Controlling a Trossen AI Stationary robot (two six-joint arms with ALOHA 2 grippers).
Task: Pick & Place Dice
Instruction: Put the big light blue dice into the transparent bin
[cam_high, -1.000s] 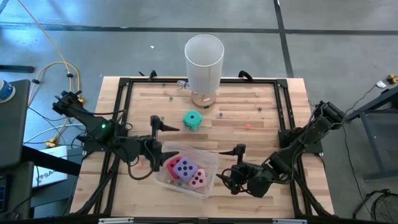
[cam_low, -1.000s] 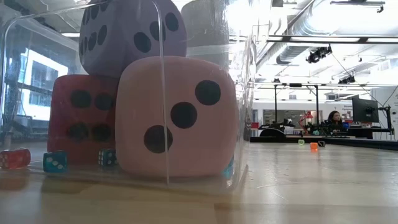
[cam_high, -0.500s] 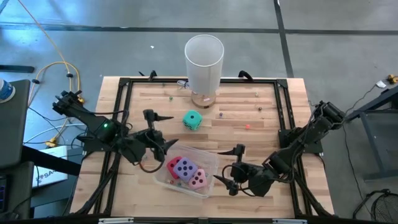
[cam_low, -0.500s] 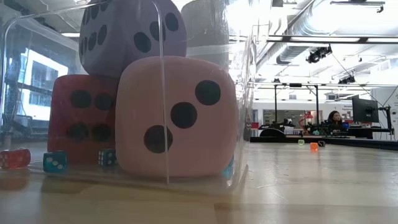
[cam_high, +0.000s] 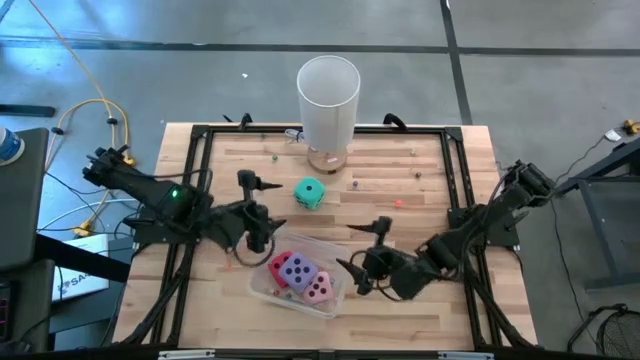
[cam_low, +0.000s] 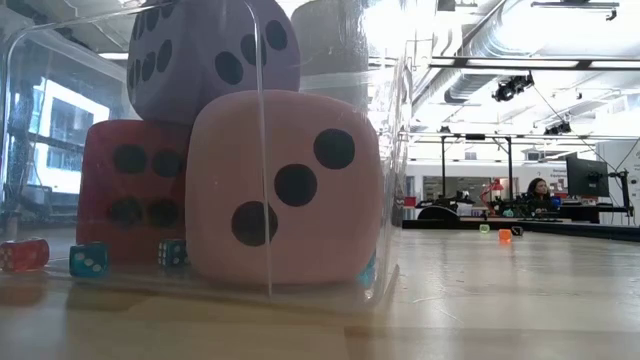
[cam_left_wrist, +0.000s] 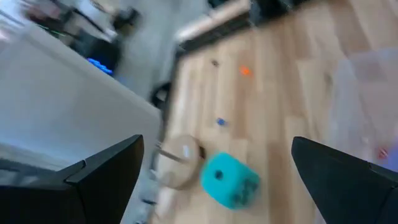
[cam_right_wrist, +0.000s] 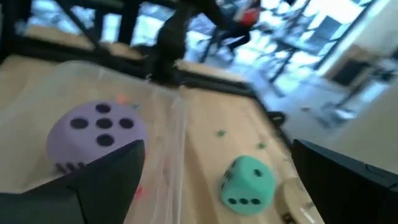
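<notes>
Right now you have the red die (cam_high: 277, 266), purple die (cam_high: 297, 269) and pink die (cam_high: 318, 288) packed in the clear bin (cam_high: 342, 262) at the counter's (cam_high: 420, 310) near edge. Your left gripper (cam_high: 257, 205) and right gripper (cam_high: 362, 251) flank it, both spread wide, holding nothing. Farther back, the teal-green die (cam_high: 309, 193) sits alone before the white cylinder (cam_high: 328, 100).

three dice (cam_high: 298, 276) sit in the tray (cam_high: 338, 262) (near the table's (cam_high: 420, 310) front); a fourth die (cam_high: 309, 193) lies behind it.
</notes>
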